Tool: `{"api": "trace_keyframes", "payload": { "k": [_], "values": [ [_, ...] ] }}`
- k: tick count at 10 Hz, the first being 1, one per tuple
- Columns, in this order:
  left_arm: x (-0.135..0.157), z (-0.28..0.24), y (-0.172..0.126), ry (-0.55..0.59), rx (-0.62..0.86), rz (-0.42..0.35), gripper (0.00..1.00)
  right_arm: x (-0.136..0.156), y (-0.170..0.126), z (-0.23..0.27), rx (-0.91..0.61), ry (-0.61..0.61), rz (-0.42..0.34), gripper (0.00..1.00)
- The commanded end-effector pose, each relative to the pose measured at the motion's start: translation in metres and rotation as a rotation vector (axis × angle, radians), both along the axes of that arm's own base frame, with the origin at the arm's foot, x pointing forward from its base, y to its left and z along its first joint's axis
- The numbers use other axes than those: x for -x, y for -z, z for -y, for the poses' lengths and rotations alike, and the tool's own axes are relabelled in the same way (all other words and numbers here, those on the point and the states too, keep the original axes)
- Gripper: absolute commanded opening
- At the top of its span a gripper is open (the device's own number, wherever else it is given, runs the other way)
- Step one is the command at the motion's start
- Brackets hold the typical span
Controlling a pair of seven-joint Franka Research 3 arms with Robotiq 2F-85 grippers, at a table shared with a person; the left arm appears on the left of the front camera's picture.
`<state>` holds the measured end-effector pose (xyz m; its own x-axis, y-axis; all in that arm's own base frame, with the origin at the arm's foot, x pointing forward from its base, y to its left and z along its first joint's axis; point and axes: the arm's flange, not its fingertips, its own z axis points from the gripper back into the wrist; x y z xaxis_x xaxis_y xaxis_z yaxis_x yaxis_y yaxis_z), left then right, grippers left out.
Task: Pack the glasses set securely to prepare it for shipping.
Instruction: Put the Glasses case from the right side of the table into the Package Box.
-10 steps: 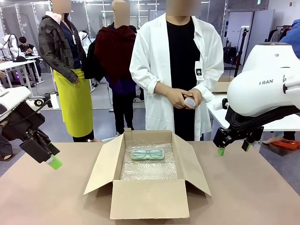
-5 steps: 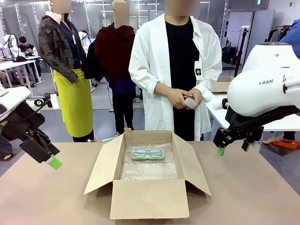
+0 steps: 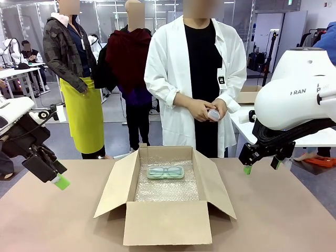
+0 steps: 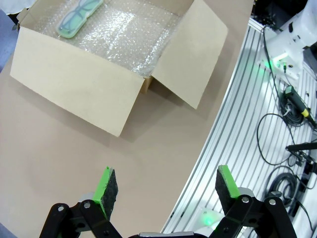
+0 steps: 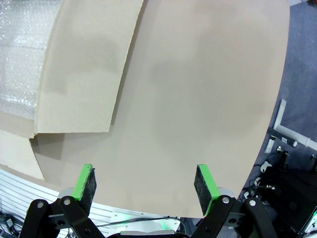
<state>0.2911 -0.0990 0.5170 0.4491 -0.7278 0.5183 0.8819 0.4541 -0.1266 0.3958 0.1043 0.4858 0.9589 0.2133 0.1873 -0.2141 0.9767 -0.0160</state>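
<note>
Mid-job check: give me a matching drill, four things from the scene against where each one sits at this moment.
1. mint-green case
2. pink case
3. bubble wrap
4. left gripper

A. held in the person's hands
B. lining the floor of the box
C. lying on the bubble wrap inside the box
D. open, above the table, left of the box

Pairs: 1-C, 2-A, 3-B, 4-D

The right arm [image 3: 299, 100] is showing a glossy white shell with grey lettering; its jaws are showing black links and green pads [image 5: 85, 184]. The person [image 3: 194, 79] is wearing a white coat over black.
</note>
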Motion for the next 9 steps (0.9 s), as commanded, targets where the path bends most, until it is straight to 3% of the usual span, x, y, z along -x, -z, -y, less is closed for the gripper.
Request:
{"api": "trace_keyframes", "payload": {
  "k": [1,9],
  "values": [
    [0.0007,-0.002,-0.0008,0.026,0.02,-0.005,1.0,0.0017,-0.002,0.0002,-0.001,-0.004,0.004,1.0],
    [0.0007,-0.002,-0.0008,0.026,0.02,-0.005,1.0,0.0017,-0.002,0.0002,-0.001,-0.004,0.004,1.0]
  ]
}}
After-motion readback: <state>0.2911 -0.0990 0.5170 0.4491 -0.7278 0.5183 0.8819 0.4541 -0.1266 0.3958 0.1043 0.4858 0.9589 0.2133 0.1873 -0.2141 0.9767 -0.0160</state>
